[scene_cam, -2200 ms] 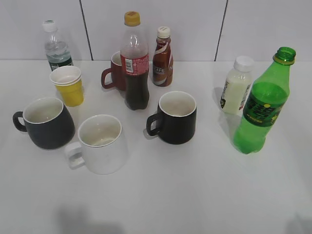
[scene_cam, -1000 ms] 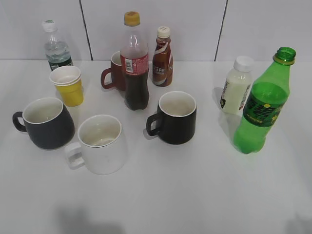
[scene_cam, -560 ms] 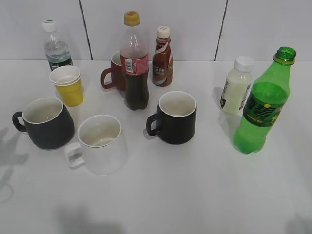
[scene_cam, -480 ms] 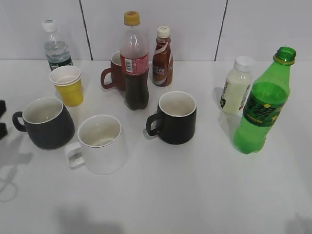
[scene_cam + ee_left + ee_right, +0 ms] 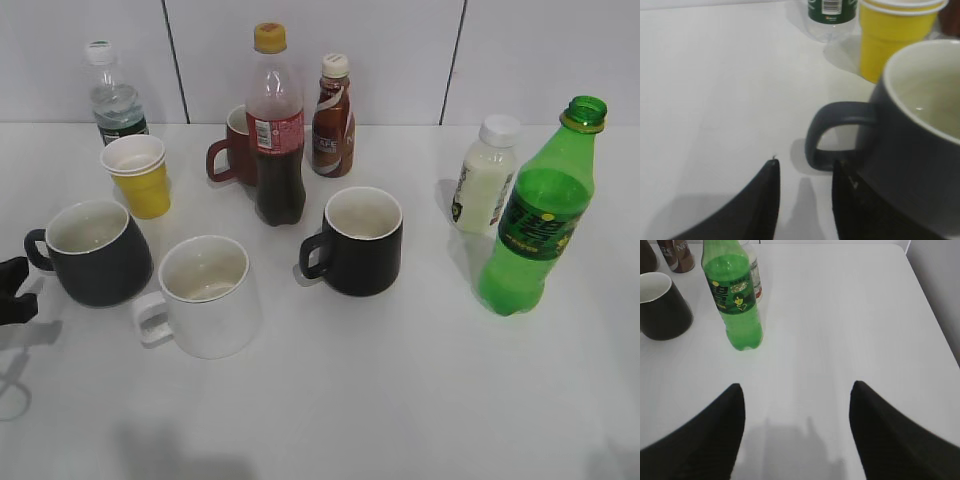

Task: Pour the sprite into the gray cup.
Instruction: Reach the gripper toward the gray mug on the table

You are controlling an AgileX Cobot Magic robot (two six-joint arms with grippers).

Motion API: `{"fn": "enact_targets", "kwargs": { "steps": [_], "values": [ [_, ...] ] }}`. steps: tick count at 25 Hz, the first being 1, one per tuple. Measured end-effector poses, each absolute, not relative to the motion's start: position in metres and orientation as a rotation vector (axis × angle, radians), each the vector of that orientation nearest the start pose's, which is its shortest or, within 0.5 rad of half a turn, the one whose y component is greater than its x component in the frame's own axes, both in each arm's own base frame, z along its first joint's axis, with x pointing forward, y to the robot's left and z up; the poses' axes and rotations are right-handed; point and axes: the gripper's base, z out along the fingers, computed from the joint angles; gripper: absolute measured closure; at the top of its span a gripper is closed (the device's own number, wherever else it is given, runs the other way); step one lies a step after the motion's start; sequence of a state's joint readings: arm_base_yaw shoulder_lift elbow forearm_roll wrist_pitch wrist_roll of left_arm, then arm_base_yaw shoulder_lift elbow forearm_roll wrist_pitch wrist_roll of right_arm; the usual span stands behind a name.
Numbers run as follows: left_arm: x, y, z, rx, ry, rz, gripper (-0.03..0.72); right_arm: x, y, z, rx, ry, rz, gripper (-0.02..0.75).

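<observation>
The sprite [image 5: 538,215] is a tall green bottle standing upright at the right of the table; it also shows in the right wrist view [image 5: 737,300]. The gray cup [image 5: 95,252] stands at the left, white inside, its handle pointing left. My left gripper [image 5: 12,290] is at the left edge, low, just beside that handle. In the left wrist view its fingers [image 5: 805,167] are a little apart and empty, with the gray cup's [image 5: 920,130] handle right ahead of the tips. My right gripper [image 5: 797,390] is wide open and empty, well short of the sprite.
A white mug [image 5: 205,295] stands beside the gray cup and a black mug [image 5: 362,240] at the middle. Behind are a yellow paper cup [image 5: 140,175], a water bottle [image 5: 115,95], a cola bottle [image 5: 277,130], a brown mug [image 5: 235,150], a coffee bottle [image 5: 333,115] and a white milk bottle [image 5: 487,175].
My left gripper has come into the exterior view from the left edge and moved down toward the gray cup's handle. The bottles and cups have not moved.
</observation>
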State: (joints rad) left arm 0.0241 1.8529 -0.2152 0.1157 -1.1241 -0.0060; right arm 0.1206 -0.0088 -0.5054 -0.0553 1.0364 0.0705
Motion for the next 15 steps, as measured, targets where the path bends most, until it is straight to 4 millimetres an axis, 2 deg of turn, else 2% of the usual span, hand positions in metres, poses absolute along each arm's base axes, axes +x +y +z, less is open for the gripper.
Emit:
{"fn": "enact_targets", "kwargs": {
  "steps": [6,15],
  "values": [
    [0.242,-0.002,0.082,0.134,1.994,-0.089,0.421,-0.005,-0.005,0.281,-0.048,2.005,0.057,0.248],
    [0.266,-0.006,0.072,0.196,1.963,-0.128,0.435,-0.005,-0.005,0.281,-0.048,2.005,0.057,0.248]
  ]
}}
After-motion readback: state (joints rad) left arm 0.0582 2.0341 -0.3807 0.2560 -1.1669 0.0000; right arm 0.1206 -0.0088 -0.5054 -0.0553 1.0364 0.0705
